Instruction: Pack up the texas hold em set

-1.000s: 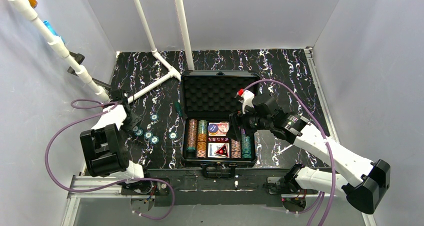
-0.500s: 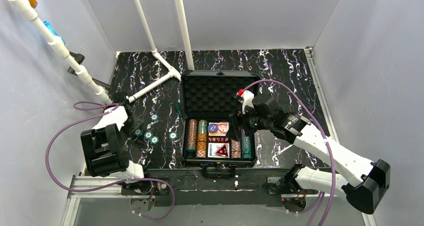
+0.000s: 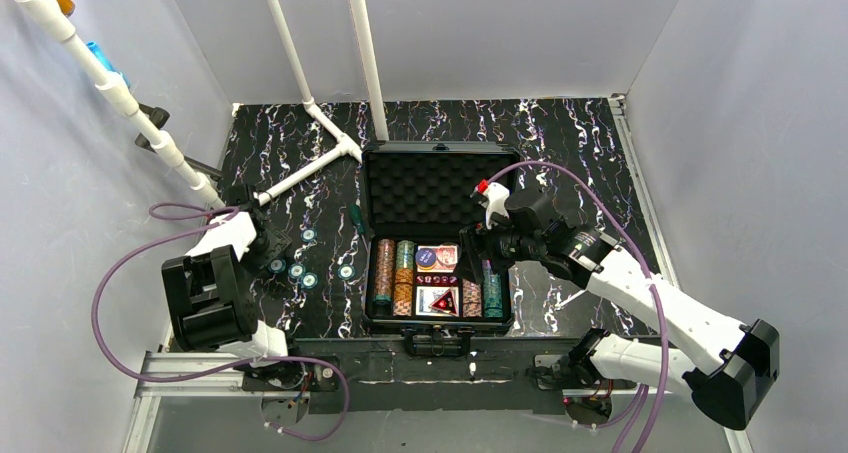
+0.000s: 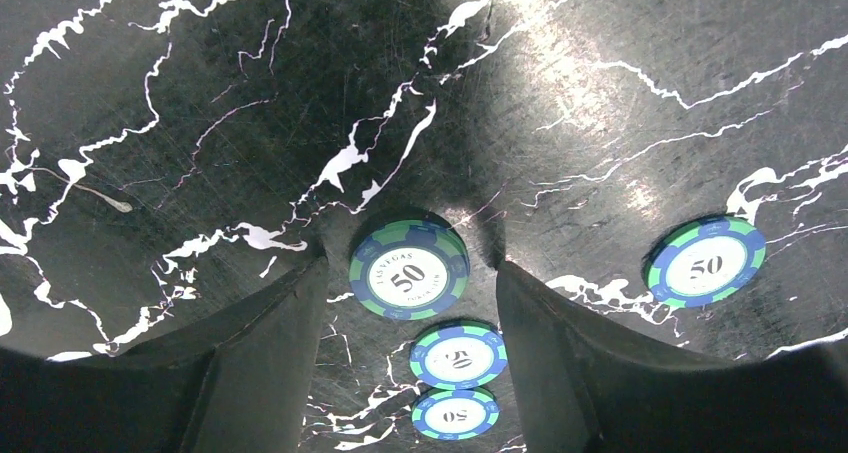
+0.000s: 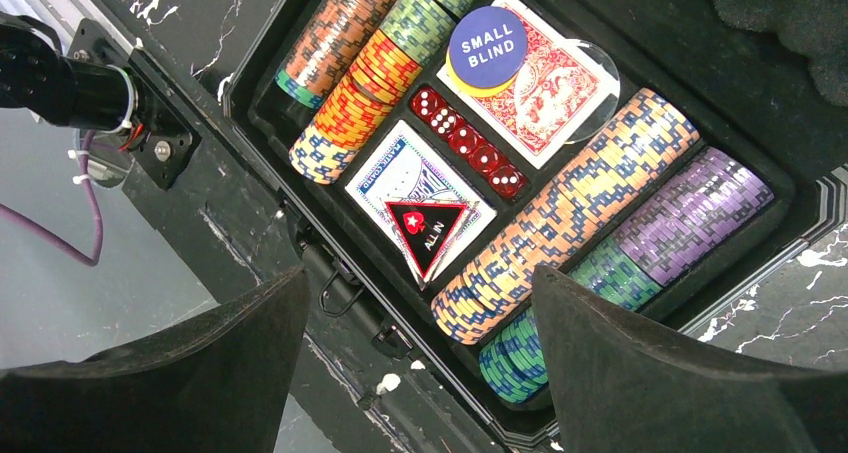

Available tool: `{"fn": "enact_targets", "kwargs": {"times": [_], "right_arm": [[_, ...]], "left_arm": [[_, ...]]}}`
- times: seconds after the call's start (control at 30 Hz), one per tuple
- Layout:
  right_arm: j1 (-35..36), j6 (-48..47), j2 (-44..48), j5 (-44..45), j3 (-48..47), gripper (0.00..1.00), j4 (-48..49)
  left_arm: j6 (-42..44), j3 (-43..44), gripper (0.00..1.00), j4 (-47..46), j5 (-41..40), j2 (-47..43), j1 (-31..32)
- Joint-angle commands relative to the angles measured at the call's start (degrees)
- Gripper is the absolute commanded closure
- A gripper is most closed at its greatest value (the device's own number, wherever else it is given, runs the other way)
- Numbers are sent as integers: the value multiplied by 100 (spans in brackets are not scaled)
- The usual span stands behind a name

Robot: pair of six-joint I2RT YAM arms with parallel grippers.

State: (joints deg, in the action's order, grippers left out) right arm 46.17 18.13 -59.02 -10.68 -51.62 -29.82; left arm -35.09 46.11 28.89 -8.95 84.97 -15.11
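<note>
The black case [image 3: 366, 293] lies open mid-table, foam lid [image 3: 425, 193] tilted back. Its tray holds rows of striped chips [image 5: 560, 213], two card decks [image 5: 545, 93], red dice [image 5: 470, 153] and the red triangle piece [image 5: 428, 231]. Several green-and-blue 50 chips [image 3: 310, 280] lie loose on the table left of the case. My left gripper [image 4: 410, 261] is open and low over the table, its fingers [image 4: 260, 363] either side of one loose chip [image 4: 408, 270]. My right gripper [image 5: 420, 273] is open and empty above the tray's right chip rows; it also shows in the top view [image 3: 480, 245].
A small green-handled tool [image 3: 353, 216] lies by the case's left lid corner. White pipes [image 3: 300, 173] run across the back left of the dark marble table. More loose chips [image 4: 705, 263] lie right of my left gripper. Grey walls enclose the table.
My left gripper has shifted slightly toward the loose chips. My right arm has barely moved. Nothing was picked up or let go.
</note>
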Motion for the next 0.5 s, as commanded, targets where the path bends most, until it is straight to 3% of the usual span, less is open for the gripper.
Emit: {"fn": "enact_targets", "kwargs": {"times": [0.0, 0.47], "right_arm": [[-38, -54, 70, -57, -17, 12, 189], [-74, -64, 93, -34, -17, 12, 179]], "left_arm": [[-40, 31, 39, 164, 24, 109, 50], [55, 376, 56, 449, -292, 809, 334]]}}
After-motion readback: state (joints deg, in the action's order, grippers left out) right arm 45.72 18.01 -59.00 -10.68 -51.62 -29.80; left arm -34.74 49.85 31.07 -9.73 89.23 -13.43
